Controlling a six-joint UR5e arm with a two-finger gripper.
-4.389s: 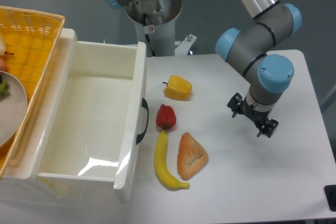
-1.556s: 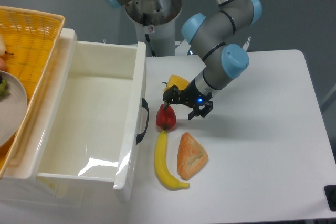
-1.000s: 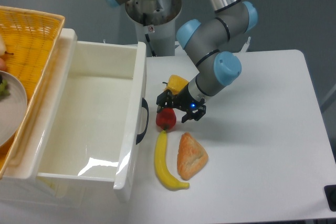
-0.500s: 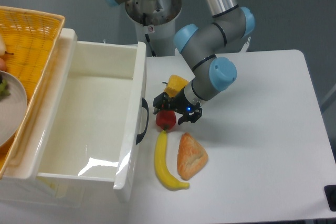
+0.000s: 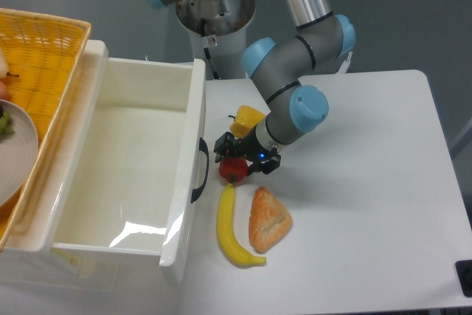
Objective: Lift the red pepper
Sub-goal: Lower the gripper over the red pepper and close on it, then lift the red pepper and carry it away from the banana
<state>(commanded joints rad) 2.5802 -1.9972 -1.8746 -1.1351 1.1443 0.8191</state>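
We had gripper w/ fingers spread, right over red pepper on table btwn yellow pepper & banana; pepper btwn fingers, nothing held yet

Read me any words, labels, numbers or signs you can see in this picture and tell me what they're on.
No readable text anywhere.
A small red mark on a white sticker on the robot base: too small to read.
The gripper above the red pepper shows only a blue light, no lettering.
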